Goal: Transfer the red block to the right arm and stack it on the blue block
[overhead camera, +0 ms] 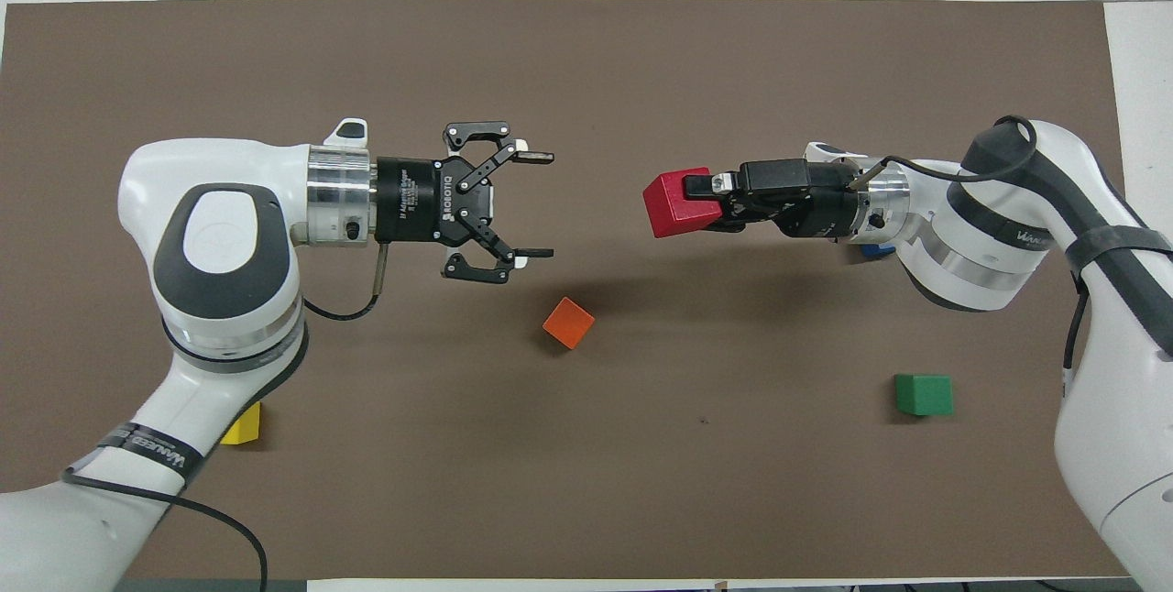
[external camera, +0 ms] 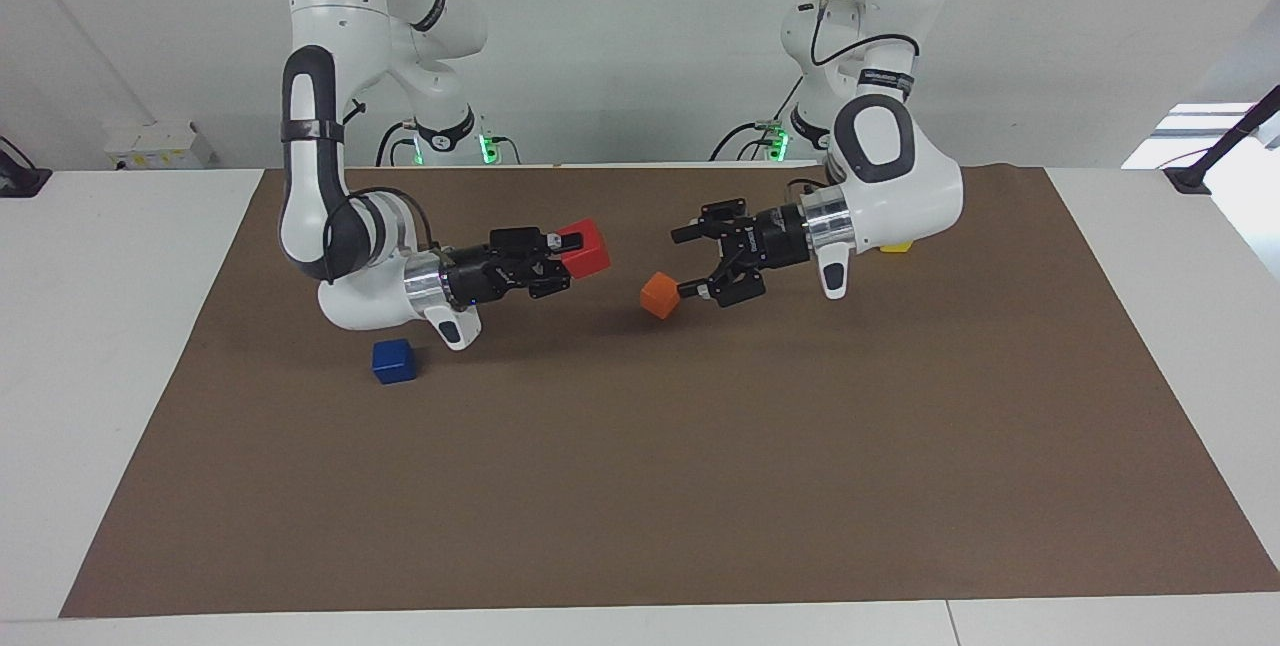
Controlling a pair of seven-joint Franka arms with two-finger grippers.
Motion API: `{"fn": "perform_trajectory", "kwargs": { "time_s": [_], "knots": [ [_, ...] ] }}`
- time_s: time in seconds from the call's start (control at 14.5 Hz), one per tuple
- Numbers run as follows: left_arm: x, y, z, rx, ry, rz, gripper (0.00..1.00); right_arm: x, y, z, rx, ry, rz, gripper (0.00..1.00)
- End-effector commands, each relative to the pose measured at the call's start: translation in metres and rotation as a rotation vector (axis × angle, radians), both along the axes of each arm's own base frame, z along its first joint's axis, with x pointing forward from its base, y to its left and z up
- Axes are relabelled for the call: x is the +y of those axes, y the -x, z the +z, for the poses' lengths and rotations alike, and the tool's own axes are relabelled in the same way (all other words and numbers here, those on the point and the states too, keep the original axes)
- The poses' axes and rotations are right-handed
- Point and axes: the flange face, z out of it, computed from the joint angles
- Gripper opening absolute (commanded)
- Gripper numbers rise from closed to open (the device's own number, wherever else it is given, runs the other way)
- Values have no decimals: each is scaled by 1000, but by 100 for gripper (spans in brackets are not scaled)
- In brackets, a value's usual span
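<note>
The red block hangs in the air over the middle of the brown mat, with my right gripper shut on it. My left gripper is open and holds nothing; it hovers over the mat with a wide gap between it and the red block. The blue block sits on the mat under the right arm's wrist. From overhead only a sliver of the blue block shows past that arm.
An orange block lies on the mat just below the left gripper's fingers. A green block sits nearer the robots at the right arm's end. A yellow block is partly hidden by the left arm.
</note>
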Motion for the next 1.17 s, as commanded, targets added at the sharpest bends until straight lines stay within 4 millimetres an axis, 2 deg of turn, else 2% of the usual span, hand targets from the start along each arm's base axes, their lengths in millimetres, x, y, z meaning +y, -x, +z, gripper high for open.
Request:
{"fn": "perform_trajectory", "kwargs": {
  "time_s": [0.0,0.21,0.28,0.41,0.55,0.76,0.97,1.1],
  "knots": [
    [58,-3,5,-51,-114,-121,100,1,2,8,-12,-5,-28,0],
    [116,-14,9,-134,-241,-279,100,-4,-3,31,-5,35,-60,0],
    [126,-17,10,-155,-291,-325,100,-6,-5,47,11,58,-66,0],
    [138,-22,12,-200,-411,-453,100,-19,-12,95,42,167,-136,0],
    [144,-25,25,-290,-522,-642,100,-23,-14,129,45,295,-119,0],
    [164,-27,61,-436,-680,-842,100,-35,-10,161,99,353,-128,0],
    [184,-18,104,-485,-813,-849,100,-47,-7,206,146,508,-153,0],
    [187,-8,128,-499,-911,-876,100,-54,-2,235,144,666,-175,0]
  ]
}}
